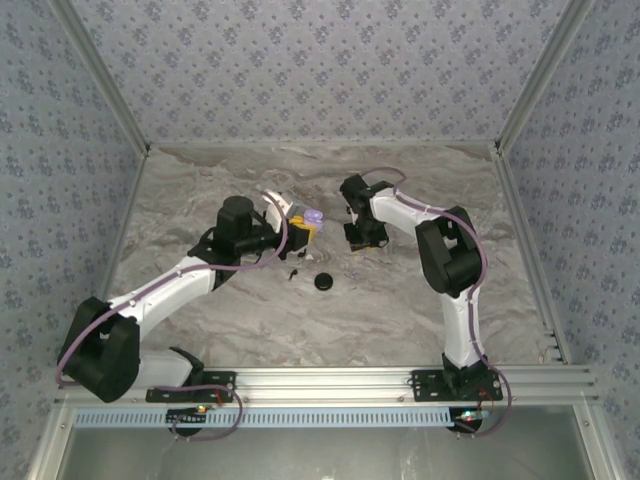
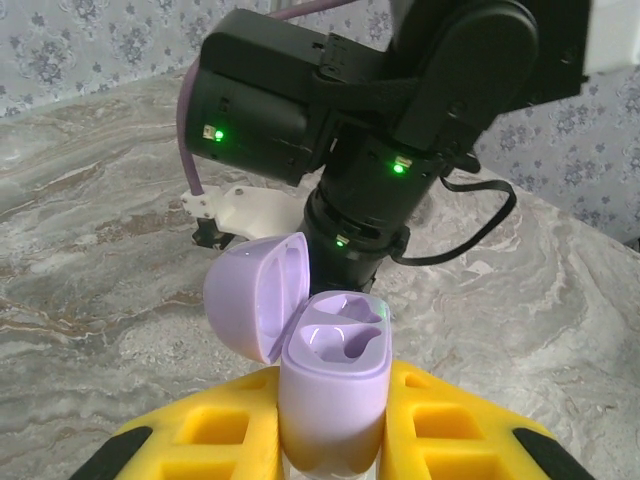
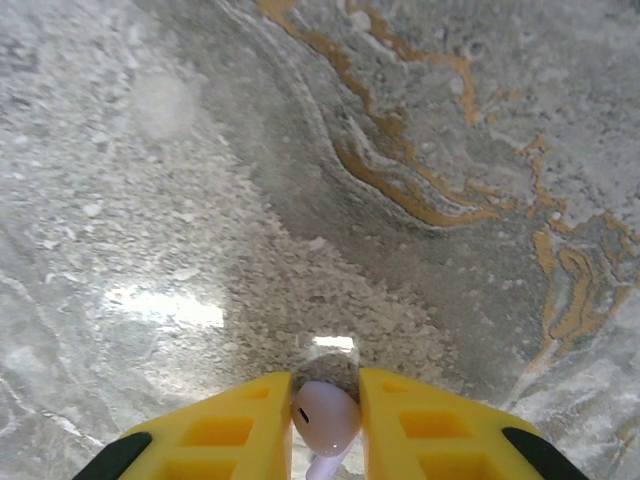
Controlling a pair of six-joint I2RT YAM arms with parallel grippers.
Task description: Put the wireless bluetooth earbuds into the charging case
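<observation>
The left end effector (image 2: 332,445) is clamped on the lilac charging case (image 2: 335,385). Its yellow fingers (image 2: 440,420) press the lower body from both sides and hold the case upright above the surface (image 2: 90,300), just left of the scene's middle. The lid (image 2: 250,300) is hinged back to the left, and both wells are bare.

The right end effector (image 3: 325,425) is closed on a pale earbud (image 3: 325,415). It pinches the bulb, and the stem seems to run back between the fingers. It hangs over bare surface just right of the case.

Both pieces look like light, hard, glossy plastic, so they are probably slippery. The rounded bud could twist in a pinch, so a gentle hold across the bulb seems wisest. The stem should be left free to lead into a well. The case is best gripped low on its body, away from the thin lid hinge.
</observation>
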